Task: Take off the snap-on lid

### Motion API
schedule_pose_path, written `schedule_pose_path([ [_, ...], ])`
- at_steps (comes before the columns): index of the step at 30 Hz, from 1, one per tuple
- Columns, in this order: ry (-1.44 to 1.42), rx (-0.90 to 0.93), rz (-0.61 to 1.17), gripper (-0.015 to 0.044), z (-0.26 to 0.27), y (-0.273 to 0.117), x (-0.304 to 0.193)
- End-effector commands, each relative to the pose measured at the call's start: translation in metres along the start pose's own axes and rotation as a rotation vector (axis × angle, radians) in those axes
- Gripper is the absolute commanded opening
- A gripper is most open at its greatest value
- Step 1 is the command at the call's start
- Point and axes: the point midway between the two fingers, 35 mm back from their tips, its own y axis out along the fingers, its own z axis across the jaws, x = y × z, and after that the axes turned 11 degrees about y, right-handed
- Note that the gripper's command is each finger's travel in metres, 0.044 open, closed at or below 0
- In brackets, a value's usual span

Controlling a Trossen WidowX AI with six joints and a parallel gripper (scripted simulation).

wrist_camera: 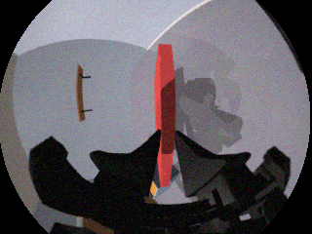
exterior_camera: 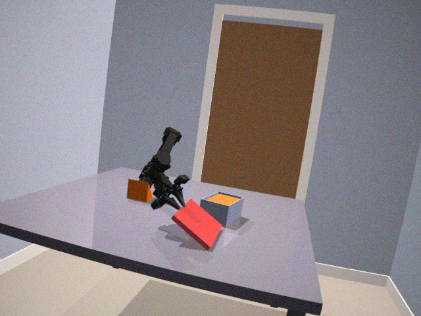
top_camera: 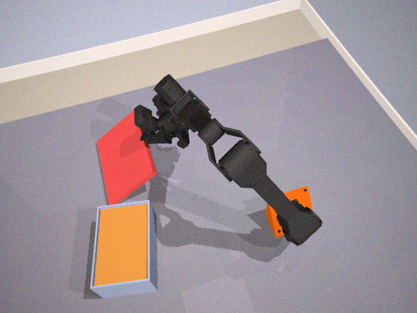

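Note:
The red lid (top_camera: 126, 168) (exterior_camera: 200, 226) (wrist_camera: 165, 93) is off the box and steeply tilted, its smooth broad face turned partly upward. Its lowest corner in the exterior view is at or just above the table; contact is hard to tell. My gripper (top_camera: 145, 137) (exterior_camera: 183, 207) (wrist_camera: 167, 133) is shut on the lid's raised edge. The open blue-grey storage box (top_camera: 153, 255) (exterior_camera: 213, 211) stands upright on the table, with an orange surface inside. In the top view, the lid's near end appears close to the box's rim; the exact gap is unclear.
An orange block (top_camera: 300, 195) (exterior_camera: 137, 190) with small dark dots stands by the arm's base, partly hidden by the arm in the top view. The table's dark edge (exterior_camera: 143, 270) runs across the front of the exterior view.

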Motion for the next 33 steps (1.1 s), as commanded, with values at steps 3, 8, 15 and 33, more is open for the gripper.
schedule_pose_path([
  [3,0.04,-0.034,0.003,0.0,-0.021,0.011,0.001],
  [8,0.04,-0.034,0.003,0.0,-0.024,0.014,0.001],
  [15,0.04,-0.034,0.003,0.0,-0.028,0.017,0.002],
  [33,0.041,-0.034,0.004,0.0,-0.038,0.025,0.003],
])
